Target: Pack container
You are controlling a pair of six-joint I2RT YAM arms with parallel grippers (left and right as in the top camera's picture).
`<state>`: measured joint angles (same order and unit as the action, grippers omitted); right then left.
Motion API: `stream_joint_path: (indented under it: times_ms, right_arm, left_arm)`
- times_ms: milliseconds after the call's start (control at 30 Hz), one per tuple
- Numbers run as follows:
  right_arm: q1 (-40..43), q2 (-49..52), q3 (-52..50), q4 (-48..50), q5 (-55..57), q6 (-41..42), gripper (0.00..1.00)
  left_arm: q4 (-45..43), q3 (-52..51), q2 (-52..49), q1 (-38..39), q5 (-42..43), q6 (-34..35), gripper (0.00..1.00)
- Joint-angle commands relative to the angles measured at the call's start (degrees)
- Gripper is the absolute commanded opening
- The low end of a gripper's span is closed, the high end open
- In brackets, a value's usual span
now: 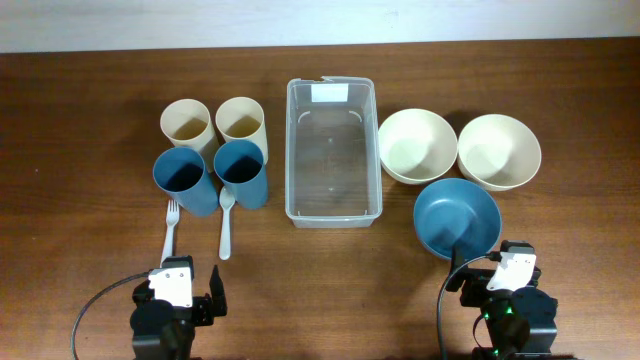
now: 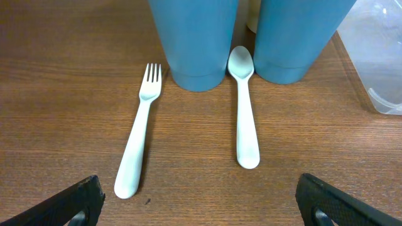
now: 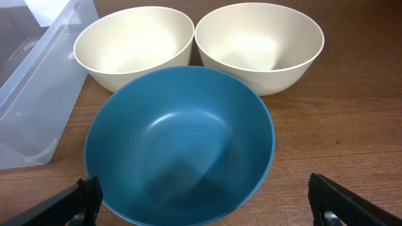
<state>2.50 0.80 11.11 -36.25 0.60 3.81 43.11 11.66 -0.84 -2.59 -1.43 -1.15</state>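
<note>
The clear rectangular container [image 1: 333, 152] stands empty at the table's middle; its corner shows in the left wrist view [image 2: 380, 56] and the right wrist view [image 3: 38, 81]. Left of it stand two cream cups [image 1: 187, 124] [image 1: 241, 122] and two blue cups [image 1: 183, 178] [image 1: 242, 172]. A pale fork [image 2: 138, 141] and spoon [image 2: 245, 107] lie in front of the blue cups. Right of the container are two cream bowls [image 1: 417, 145] [image 1: 499, 150] and a blue bowl [image 1: 457, 218]. My left gripper [image 2: 201, 204] is open in front of the cutlery. My right gripper [image 3: 207, 204] is open just in front of the blue bowl [image 3: 179, 141].
A pale wall strip [image 1: 320, 25] runs along the table's far edge. Both arm bases sit at the near edge, the left one [image 1: 175, 310] and the right one [image 1: 510, 300].
</note>
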Motion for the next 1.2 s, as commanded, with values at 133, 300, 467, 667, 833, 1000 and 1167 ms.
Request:
stream_joint_path:
  times_ms: [133,300,467,667,833,1000,1167]
  right_arm:
    - [0.2,-0.6,-0.2,0.0,-0.1,-0.4,0.99]
    - [0.2,-0.6,-0.2,0.0,-0.1,-0.4,0.99]
    - [0.2,-0.6,-0.2,0.0,0.1,-0.4,0.99]
    - [0.2,-0.6,-0.2,1.3,-7.7,3.0,0.99]
    - [0.2,-0.6,-0.2,7.9,-27.5,13.4,0.99]
    - [0.2,1.6,5.0,11.6,-28.0,13.9,0.99]
    - [0.2,12.0,19.8,8.5,-20.0,10.8,0.99]
  left_arm:
    - [0.0,-0.6,0.5,0.2,0.8,-1.1,1.0]
    - [0.0,-0.6,0.5,0.2,0.8,-1.1,1.0]
    - [0.0,-0.6,0.5,0.2,0.8,-1.1,1.0]
    - [0.0,-0.6,0.5,0.2,0.8,-1.1,0.99]
    - [0.0,-0.6,0.5,0.2,0.8,-1.1,1.0]
    - [0.0,-0.6,0.5,0.2,0.8,-1.1,1.0]
    - [0.0,-0.6,0.5,0.2,0.8,-1.1,0.99]
